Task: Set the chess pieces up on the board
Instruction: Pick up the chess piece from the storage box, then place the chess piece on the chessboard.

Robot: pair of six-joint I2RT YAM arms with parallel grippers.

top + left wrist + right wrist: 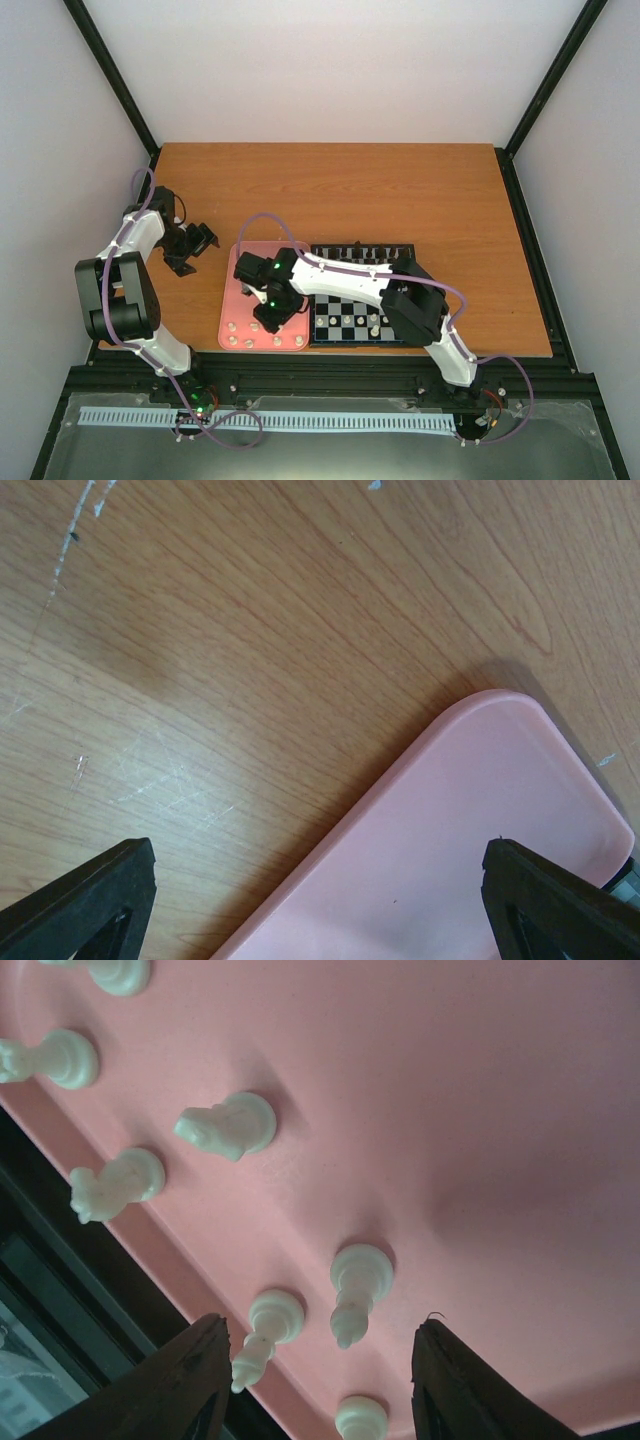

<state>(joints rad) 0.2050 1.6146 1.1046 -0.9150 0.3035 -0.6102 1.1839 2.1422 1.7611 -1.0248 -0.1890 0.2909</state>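
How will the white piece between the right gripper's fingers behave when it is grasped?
The piece looks like hard moulded plastic, so it is probably stiff and light. It is tall over a small round base, so a one-sided touch could tip it. Its smooth, tapered body may slip from the right gripper.

I can read no text, label, brand, number or sign in any of my three views. The pink tray (237, 305), the board (350, 318) just beside the tray, the chess pieces (230, 1125) on it and the worktop (330, 190) all show plain surfaces.
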